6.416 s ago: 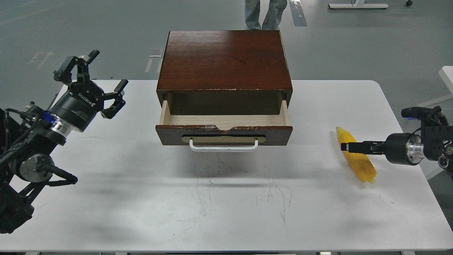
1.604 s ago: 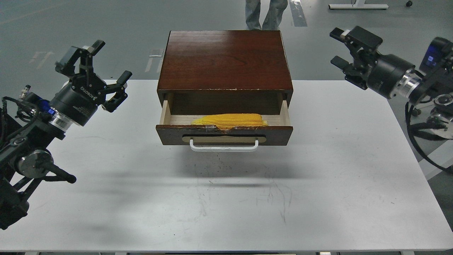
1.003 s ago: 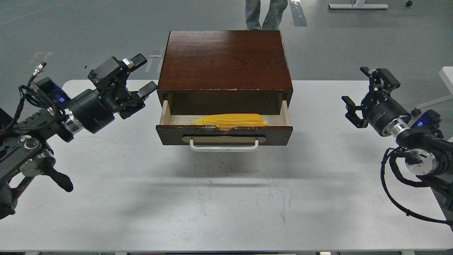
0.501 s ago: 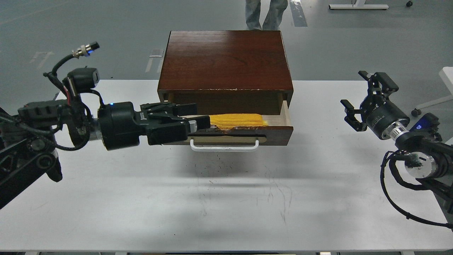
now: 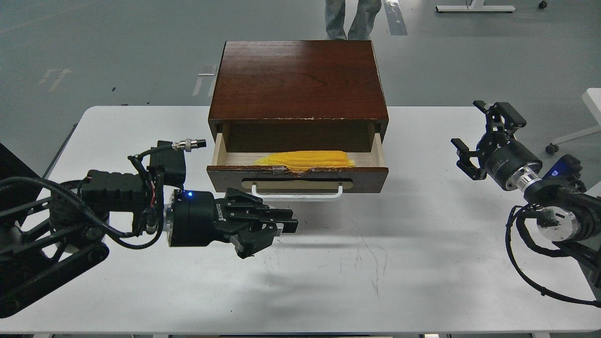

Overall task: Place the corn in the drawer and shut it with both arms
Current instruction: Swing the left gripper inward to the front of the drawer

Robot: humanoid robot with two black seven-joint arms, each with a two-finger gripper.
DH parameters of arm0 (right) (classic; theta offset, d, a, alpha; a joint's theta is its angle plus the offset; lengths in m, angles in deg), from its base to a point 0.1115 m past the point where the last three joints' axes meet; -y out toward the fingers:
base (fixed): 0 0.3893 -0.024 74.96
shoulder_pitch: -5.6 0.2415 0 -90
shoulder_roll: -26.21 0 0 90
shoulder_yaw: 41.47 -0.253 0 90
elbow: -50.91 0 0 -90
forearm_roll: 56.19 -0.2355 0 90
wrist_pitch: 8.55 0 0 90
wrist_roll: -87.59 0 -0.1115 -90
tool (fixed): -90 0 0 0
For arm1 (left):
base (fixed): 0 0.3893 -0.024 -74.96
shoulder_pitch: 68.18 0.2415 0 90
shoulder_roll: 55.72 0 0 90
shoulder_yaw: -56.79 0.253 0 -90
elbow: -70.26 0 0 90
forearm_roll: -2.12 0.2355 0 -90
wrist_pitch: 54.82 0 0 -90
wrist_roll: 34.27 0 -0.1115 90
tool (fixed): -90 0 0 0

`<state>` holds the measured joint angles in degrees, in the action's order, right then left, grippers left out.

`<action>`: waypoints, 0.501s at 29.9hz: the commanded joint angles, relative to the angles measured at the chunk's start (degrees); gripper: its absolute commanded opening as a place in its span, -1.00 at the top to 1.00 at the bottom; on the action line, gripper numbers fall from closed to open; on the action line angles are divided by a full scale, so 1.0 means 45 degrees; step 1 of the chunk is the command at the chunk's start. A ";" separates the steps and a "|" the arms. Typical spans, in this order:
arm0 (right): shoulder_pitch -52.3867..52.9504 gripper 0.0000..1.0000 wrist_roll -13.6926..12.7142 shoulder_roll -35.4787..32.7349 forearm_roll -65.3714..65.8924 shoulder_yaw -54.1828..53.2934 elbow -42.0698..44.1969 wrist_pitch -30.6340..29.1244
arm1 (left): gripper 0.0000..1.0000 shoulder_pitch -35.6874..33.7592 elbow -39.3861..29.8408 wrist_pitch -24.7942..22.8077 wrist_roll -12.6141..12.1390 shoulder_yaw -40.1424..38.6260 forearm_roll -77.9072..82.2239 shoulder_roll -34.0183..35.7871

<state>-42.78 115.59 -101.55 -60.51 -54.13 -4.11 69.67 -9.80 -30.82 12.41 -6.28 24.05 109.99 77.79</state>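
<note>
The corn (image 5: 305, 159) lies lengthwise inside the open drawer (image 5: 300, 177), close behind its dark front. The drawer's white handle (image 5: 296, 191) faces me. My left gripper (image 5: 277, 227) hovers well above the table just in front of the drawer, below the left part of the handle. It points right, with its fingers drawn together and nothing in them. My right gripper (image 5: 472, 126) is open and empty above the table's right side, well clear of the drawer.
The reddish-brown cabinet (image 5: 298, 80) stands at the back middle of the white table (image 5: 422, 263). A person's legs (image 5: 352, 19) stand on the floor behind it. A white desk base (image 5: 474, 7) is on the floor at the far right.
My left gripper has come in from the table's left side to in front of the drawer, below the handle. My right gripper has risen and moved sideways a little. The corn has gone from the table's right side into the drawer.
</note>
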 commanded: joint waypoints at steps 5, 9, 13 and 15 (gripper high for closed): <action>-0.0049 -0.99 0.0000 -0.0009 0.0023 0.0020 -0.0001 0.0001 | 1.00 0.0931 0.0059 0.1464 0.0001 0.0596 0.1614 -0.0215; -0.0147 -0.99 0.0000 -0.0009 0.0023 0.0040 -0.0001 0.0001 | 1.00 0.1205 0.0664 0.2168 0.0001 0.0557 0.1497 -0.0821; -0.0245 -0.99 0.0000 -0.0009 0.0042 0.0040 -0.0020 0.0001 | 1.00 0.1438 0.1074 0.2364 0.0001 0.0401 0.1361 -0.1231; -0.0284 -0.99 0.0000 -0.0009 0.0042 0.0040 -0.0001 0.0001 | 1.00 0.1596 0.1289 0.2384 0.0001 0.0342 0.1068 -0.1427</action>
<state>-43.84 115.59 -101.59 -60.33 -53.93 -4.13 69.67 -3.54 -26.26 22.91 -6.28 26.04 116.07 72.58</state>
